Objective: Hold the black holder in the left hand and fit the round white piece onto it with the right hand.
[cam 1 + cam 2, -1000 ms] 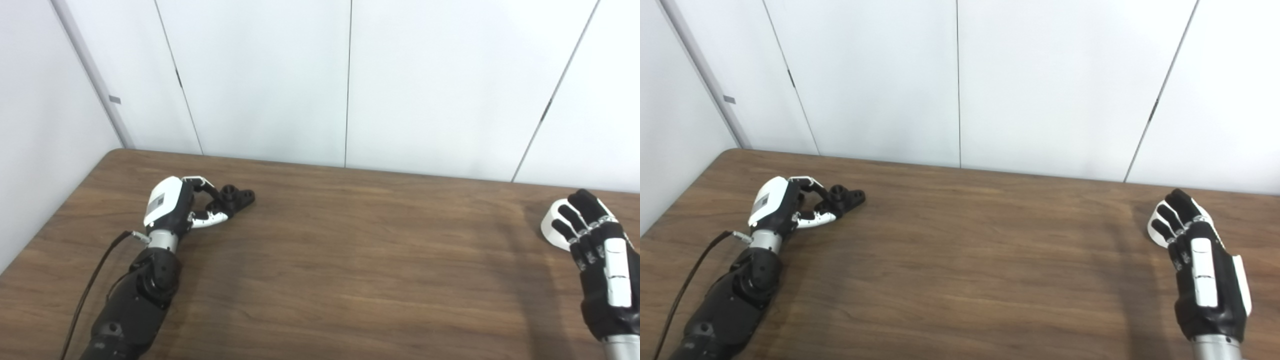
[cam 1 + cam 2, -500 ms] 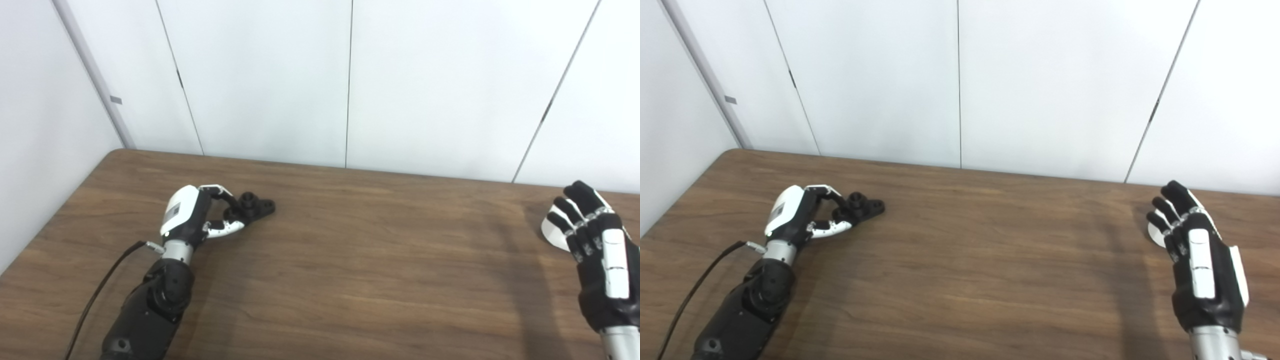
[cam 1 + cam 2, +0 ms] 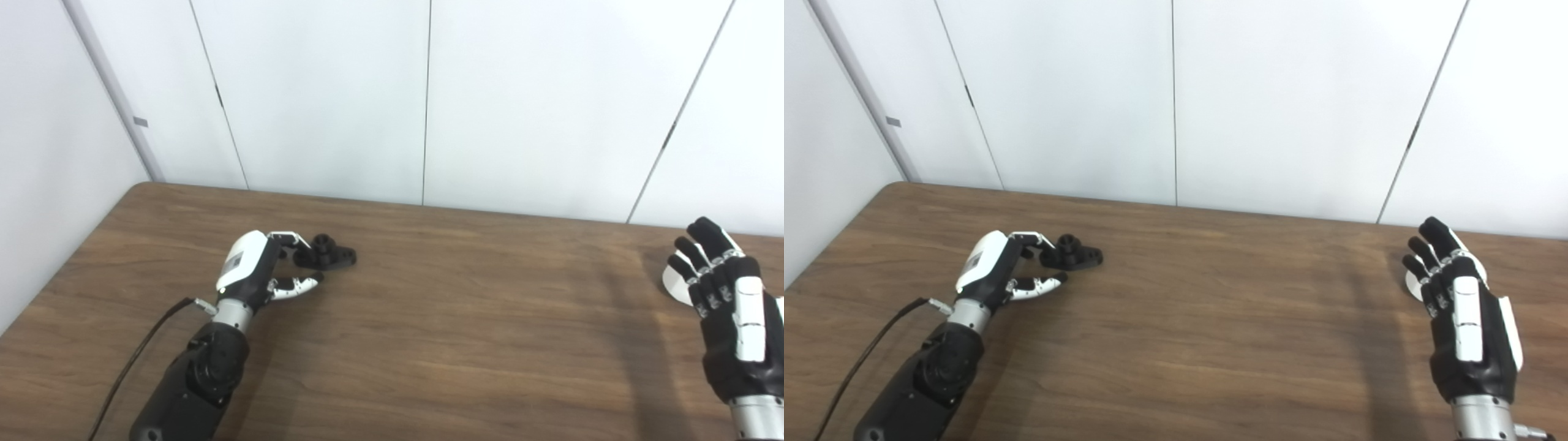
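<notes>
The black holder (image 3: pixel 327 255) lies flat on the wooden table (image 3: pixel 441 318), left of centre. My left hand (image 3: pixel 257 272) is just left of it. Its fingertips (image 3: pixel 293 236) touch the holder's left end, while the thumb (image 3: pixel 300 285) points out below the holder and clear of it, and the hand is partly closed. The round white piece (image 3: pixel 674 285) lies at the far right and is mostly hidden by my right hand (image 3: pixel 729 312). That hand hovers with fingers spread, open and holding nothing.
A black cable (image 3: pixel 144 346) runs along the left forearm. White wall panels (image 3: pixel 429 98) stand right behind the table's far edge. The table's left edge (image 3: pixel 67 269) slants close to the left arm.
My left hand and the black holder have moved to the right across the table. The thumb has come away from the holder. My right hand has shifted slightly toward the far edge.
</notes>
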